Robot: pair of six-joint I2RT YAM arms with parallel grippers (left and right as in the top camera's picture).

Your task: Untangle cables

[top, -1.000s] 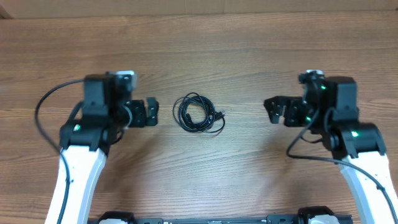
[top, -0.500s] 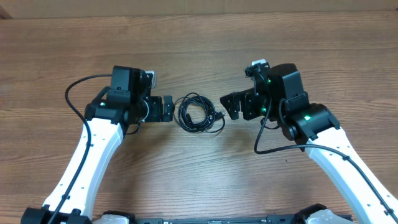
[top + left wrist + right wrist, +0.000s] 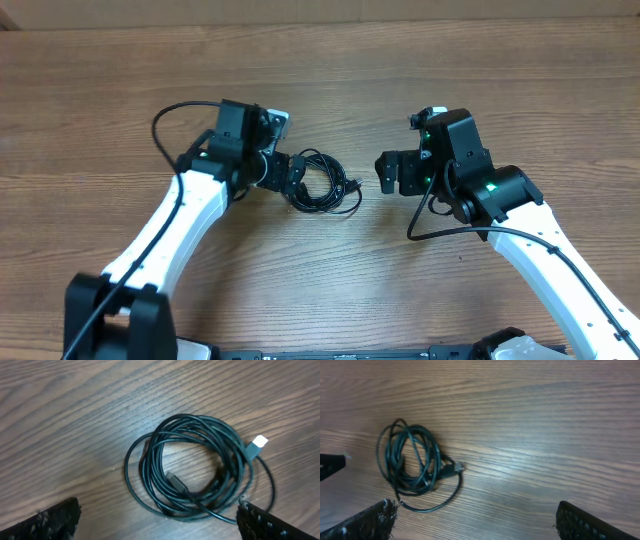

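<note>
Moved since earlier: both arms have swung in from the tabletop's left and right sides. The left tool now reaches the coil's left rim, while the right tool has eased back a little.
Cables: one loose black coil lying flat, about midway between the left and right edges.
Left tool state: we see its jaws spread wide, holding nothing.
Right tool state: equally wide, empty.
Key relation: in the left wrist view the coil lies straight ahead, framed between the two fingers and below them.
Nearer arm: left; the right tool stands apart from the coil, which sits off to its left.
Long axis: the coil is roughly round, with a tail strand and pale plug end trailing toward the right arm.
Next move, we judge: the left tool drops and pinches the bundle's near strands.
</note>
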